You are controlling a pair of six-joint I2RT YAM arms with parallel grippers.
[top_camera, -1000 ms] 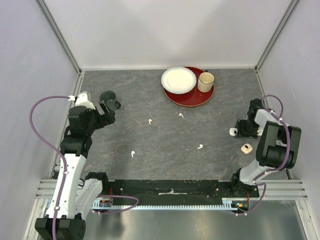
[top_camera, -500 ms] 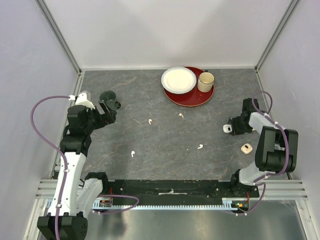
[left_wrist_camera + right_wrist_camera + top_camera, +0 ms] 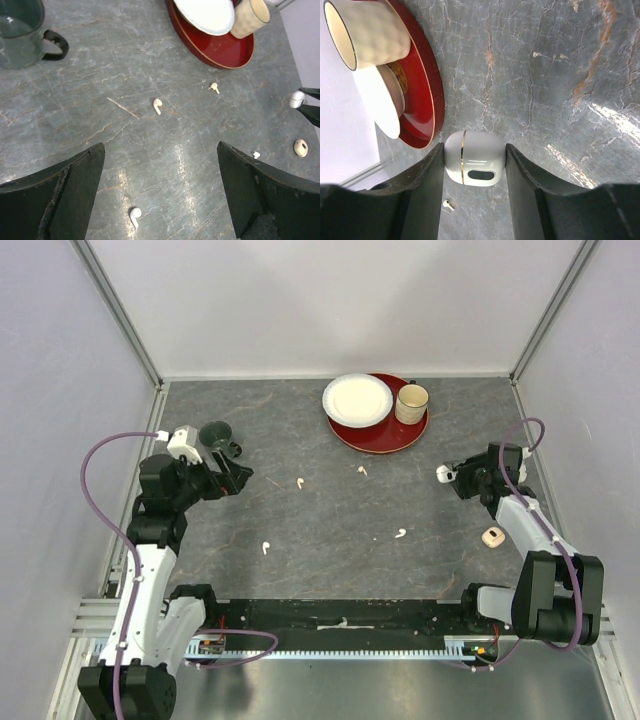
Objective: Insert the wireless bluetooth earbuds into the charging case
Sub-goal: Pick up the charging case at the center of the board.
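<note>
Over grey table [image 3: 330,540], right hand [image 3: 451,478] grips charging case [image 3: 474,159].

The dark grey, marble-veined table [image 3: 340,510] bears a red tray [image 3: 385,440] at its far side, right of centre, and a dark green mug [image 3: 216,433] far left. Four white earbuds [image 3: 300,483] lie well apart across the middle: a second earbud [image 3: 362,470] lies just near of the tray, and two nearer ones sit lower down, a left earbud [image 3: 266,548] and a right earbud [image 3: 400,533]. A small beige rounded piece [image 3: 492,536] sits towards the right edge
</note>
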